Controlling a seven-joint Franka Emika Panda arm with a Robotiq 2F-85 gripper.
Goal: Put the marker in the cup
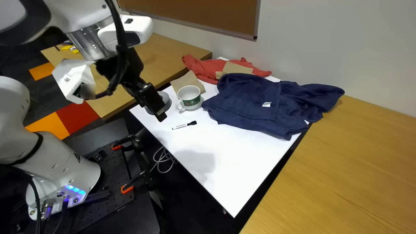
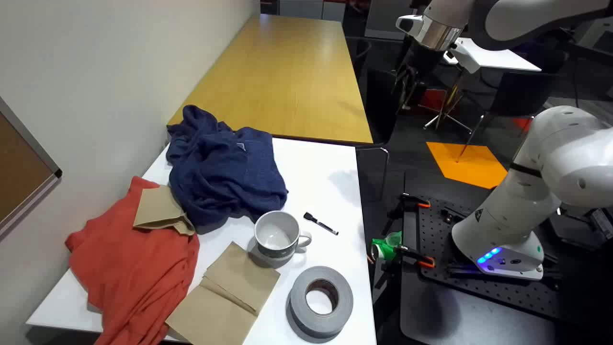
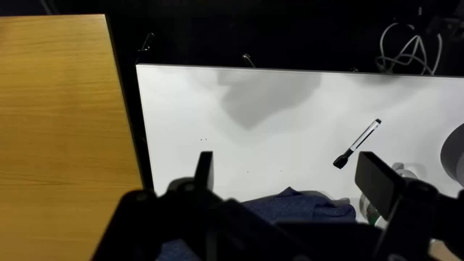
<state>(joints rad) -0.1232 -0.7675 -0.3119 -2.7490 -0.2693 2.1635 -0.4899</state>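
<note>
The marker lies flat on the white table (image 1: 201,165), white-bodied with a black cap, in both exterior views (image 1: 184,125) (image 2: 329,228) and in the wrist view (image 3: 362,138). The cup, pale with a green patterned band and a handle, stands upright near it (image 1: 189,101) (image 2: 278,235). In the wrist view the cup (image 3: 372,213) is mostly hidden behind the right finger. My gripper (image 3: 286,168) is open and empty, its fingers wide apart, raised above the table. It also shows in both exterior views (image 1: 160,114) (image 2: 407,93). In the wrist view the marker lies beyond the right fingertip.
A grey tape roll (image 2: 298,292) stands near the cup at the table edge. Brown paper pieces (image 2: 249,278), a navy cloth (image 2: 225,167) and a red cloth (image 2: 129,268) lie along the wall side. A wooden table (image 2: 297,86) adjoins the white one.
</note>
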